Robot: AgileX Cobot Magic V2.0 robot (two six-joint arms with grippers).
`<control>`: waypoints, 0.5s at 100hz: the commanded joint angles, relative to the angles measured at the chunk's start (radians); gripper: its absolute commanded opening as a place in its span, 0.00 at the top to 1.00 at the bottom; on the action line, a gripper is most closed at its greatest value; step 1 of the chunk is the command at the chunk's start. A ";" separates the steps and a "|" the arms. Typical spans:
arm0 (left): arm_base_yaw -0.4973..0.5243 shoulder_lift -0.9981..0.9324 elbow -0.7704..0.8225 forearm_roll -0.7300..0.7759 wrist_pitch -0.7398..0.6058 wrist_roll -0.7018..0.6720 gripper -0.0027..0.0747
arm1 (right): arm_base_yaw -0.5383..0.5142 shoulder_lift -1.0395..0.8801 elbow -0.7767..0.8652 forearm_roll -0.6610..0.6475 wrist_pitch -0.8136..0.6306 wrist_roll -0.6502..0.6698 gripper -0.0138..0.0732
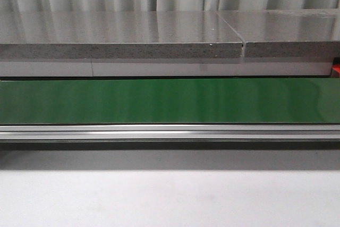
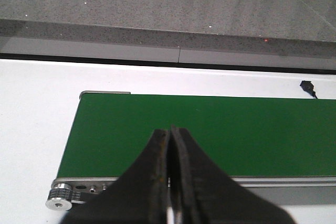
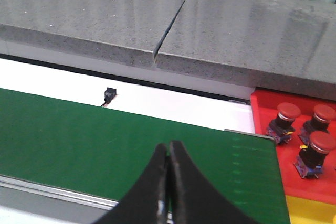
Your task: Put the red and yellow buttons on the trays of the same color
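Observation:
In the right wrist view a red tray (image 3: 265,106) holds three red buttons (image 3: 287,112) (image 3: 323,114) (image 3: 321,141) on dark bases. A strip of the yellow tray (image 3: 310,211) shows beside it. No yellow button is in view. My right gripper (image 3: 168,145) is shut and empty above the green conveyor belt (image 3: 105,135). My left gripper (image 2: 169,129) is shut and empty above the belt's other end (image 2: 210,129). Neither gripper shows in the front view, where the belt (image 1: 170,101) is bare.
A grey stone slab (image 1: 159,33) runs behind the belt. A silver rail (image 1: 170,131) edges the belt's near side. A roller (image 2: 60,198) sits at the belt's left end. A small black sensor (image 3: 109,94) lies on the white table behind the belt.

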 commanded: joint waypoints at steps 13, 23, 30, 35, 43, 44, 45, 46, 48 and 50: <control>-0.007 0.005 -0.027 -0.004 -0.076 0.001 0.99 | 0.002 -0.149 0.127 -0.057 -0.162 0.056 0.92; -0.007 0.005 -0.027 -0.004 -0.076 0.001 0.99 | 0.002 -0.229 0.203 -0.058 -0.198 0.056 0.92; -0.007 0.005 -0.027 -0.004 -0.076 0.001 0.99 | 0.002 -0.281 0.259 -0.058 -0.221 0.057 0.92; -0.007 0.005 -0.027 -0.004 -0.076 0.001 0.99 | 0.002 -0.313 0.293 -0.058 -0.235 0.064 0.92; -0.007 0.005 -0.027 -0.004 -0.076 0.001 0.99 | 0.002 -0.360 0.342 -0.058 -0.254 0.088 0.92; -0.007 0.005 -0.027 -0.004 -0.076 0.001 0.99 | 0.002 -0.360 0.342 -0.058 -0.260 0.093 0.92; -0.007 0.005 -0.027 -0.004 -0.076 0.001 0.99 | 0.002 -0.359 0.349 -0.058 -0.263 0.096 0.92; -0.007 0.005 -0.027 -0.004 -0.076 0.001 0.99 | 0.002 -0.358 0.355 -0.058 -0.273 0.101 0.92; -0.007 0.007 -0.027 -0.004 -0.076 0.001 0.99 | 0.002 -0.355 0.362 -0.058 -0.286 0.105 0.92; -0.007 0.007 -0.027 -0.004 -0.076 0.001 0.99 | 0.002 -0.355 0.374 -0.058 -0.292 0.108 0.92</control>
